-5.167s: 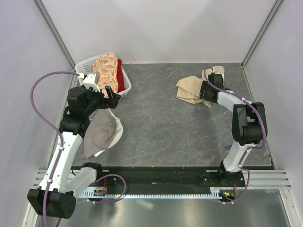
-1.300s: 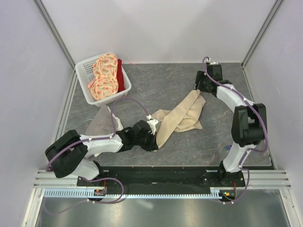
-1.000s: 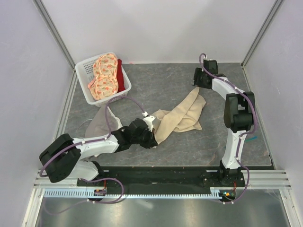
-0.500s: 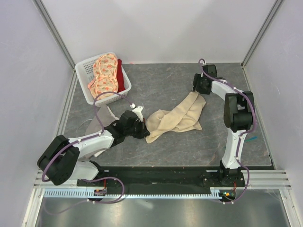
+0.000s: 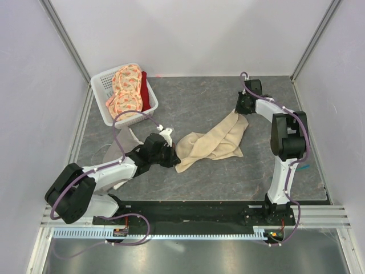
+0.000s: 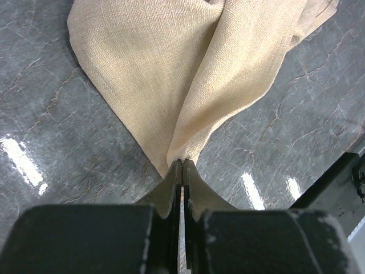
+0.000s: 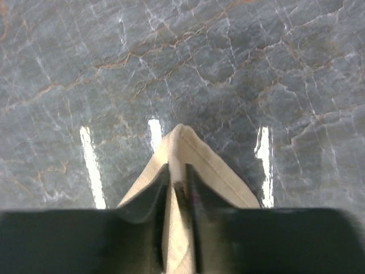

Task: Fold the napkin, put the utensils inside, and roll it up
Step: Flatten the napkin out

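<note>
Surface (image 5: 194,108): napkin (image 5: 214,140) now drawn out longer, not yet folded.
Hands: left hand (image 6: 182,164), right hand (image 7: 177,174) each pinch a corner (we dragged ours leftward).

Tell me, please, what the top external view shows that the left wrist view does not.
Only the top external view shows the white plastic basket holding an orange floral cloth, the grey-and-white cloth, and the right jaws at the far corner of the plain beige cloth napkin. Only the left wrist view shows the left jaws shut on a napkin corner, and the fabric's weave. Both show the napkin lying crumpled on the grey marbled tabletop.
</note>
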Available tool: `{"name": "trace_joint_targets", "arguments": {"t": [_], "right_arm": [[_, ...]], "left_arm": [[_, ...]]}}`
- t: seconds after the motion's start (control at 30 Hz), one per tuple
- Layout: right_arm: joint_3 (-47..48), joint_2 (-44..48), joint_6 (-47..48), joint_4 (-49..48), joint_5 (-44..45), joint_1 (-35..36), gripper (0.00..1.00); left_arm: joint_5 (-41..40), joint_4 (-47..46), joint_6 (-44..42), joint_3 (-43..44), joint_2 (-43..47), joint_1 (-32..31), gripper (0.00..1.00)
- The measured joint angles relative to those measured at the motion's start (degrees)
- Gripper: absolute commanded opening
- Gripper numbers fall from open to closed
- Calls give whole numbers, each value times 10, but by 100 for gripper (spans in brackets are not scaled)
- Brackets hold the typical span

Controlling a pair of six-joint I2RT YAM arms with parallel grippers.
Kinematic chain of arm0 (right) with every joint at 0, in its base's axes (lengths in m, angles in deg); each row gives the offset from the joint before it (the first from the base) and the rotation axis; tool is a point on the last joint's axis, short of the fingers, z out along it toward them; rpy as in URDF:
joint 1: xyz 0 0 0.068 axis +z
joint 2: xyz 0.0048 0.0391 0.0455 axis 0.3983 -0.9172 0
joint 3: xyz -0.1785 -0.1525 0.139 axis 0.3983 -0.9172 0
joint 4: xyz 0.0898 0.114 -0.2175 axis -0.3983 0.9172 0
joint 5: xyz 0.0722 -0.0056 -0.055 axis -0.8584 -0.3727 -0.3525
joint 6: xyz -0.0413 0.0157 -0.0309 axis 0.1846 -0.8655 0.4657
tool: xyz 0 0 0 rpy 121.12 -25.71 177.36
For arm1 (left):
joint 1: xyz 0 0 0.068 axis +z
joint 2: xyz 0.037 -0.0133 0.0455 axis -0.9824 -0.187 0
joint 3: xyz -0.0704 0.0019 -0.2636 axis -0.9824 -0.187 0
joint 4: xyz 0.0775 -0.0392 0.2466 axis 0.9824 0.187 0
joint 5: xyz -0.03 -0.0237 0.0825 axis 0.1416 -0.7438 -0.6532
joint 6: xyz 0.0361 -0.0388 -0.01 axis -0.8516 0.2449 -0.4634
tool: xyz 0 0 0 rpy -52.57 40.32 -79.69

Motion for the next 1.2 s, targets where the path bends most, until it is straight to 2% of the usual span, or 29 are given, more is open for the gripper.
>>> {"name": "trace_joint_targets", "arguments": {"t": [0.03, 0.2, 0.33, 0.5, 0.7, 0.97, 1.2], "right_arm": [[-3, 5, 0, 0, 0, 0, 0], [-18, 45, -2, 0, -4, 0, 0], [-44, 112, -3, 1, -5, 0, 0], [-72, 247, -4, 14, -1, 0, 0], [-67, 437, -3, 40, 11, 0, 0], [13, 617, -3, 122, 28, 0, 0], [181, 691, -4, 216, 17, 0, 0]], "left_arm": [[-2, 0, -2, 0, 1, 0, 2], [-31, 15, -8, 18, 5, 0, 2], [-81, 23, -18, 51, 31, 0, 2], [-131, 15, -39, 98, 84, 1, 2], [-156, 4, -71, 156, 158, 1, 2], [-116, 30, -103, 253, 277, 1, 2], [-42, 83, -103, 370, 369, 1, 2]]}}
